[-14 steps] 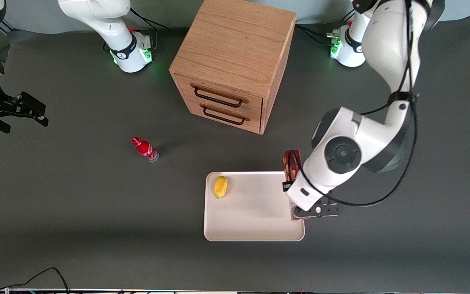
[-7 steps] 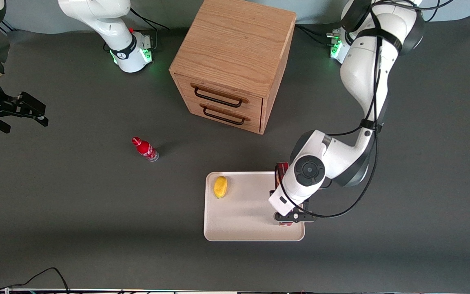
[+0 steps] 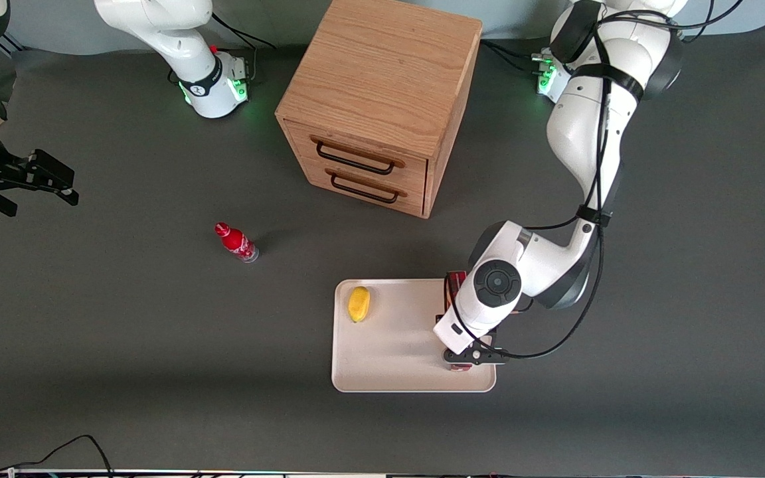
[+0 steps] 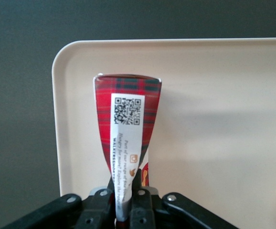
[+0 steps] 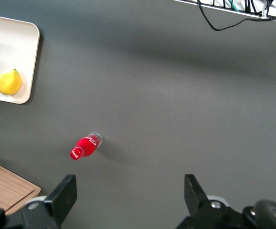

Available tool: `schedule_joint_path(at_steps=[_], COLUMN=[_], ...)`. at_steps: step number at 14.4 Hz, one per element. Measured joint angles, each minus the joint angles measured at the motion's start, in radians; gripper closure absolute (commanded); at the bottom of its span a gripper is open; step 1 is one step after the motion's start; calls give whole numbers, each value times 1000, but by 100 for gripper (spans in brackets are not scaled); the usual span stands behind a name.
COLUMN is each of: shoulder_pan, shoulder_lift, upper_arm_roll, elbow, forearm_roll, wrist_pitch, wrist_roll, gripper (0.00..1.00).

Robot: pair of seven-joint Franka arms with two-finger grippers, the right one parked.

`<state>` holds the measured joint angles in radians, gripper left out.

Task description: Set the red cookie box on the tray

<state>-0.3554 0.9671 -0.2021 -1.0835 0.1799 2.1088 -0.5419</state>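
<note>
Over the tray (image 4: pixel 223 67), red cookie box (image 4: pixel 127 114) between the tool (image 4: pixel 127 205) fingers

Glossy white arm (image 3: pixel 582 133), black joints, looped cables, seemingly black gripper (image 3: pixel 465 358).

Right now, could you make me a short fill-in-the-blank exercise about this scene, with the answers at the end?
1. The gripper is shut on the red cookie ____.
2. The red cookie box is over the cream-white ____.
3. The yellow fruit on the tray is a ____.
4. The wooden cabinet has ____ drawers.

Missing words: box; tray; lemon; two
</note>
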Motion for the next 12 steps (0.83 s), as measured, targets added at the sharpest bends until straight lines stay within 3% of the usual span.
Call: schedule_joint_path(at_steps=[6, 10, 12], shoulder_pan=[4, 53, 120], shoulder_lift=[-15, -134, -228], upper_arm_roll=[7, 12, 11], elbow=[25, 51, 55], forearm_roll=[15, 12, -25], wrist_pitch=[-41, -268, -366], wrist_roll=[0, 26, 115], gripper=[0, 0, 0])
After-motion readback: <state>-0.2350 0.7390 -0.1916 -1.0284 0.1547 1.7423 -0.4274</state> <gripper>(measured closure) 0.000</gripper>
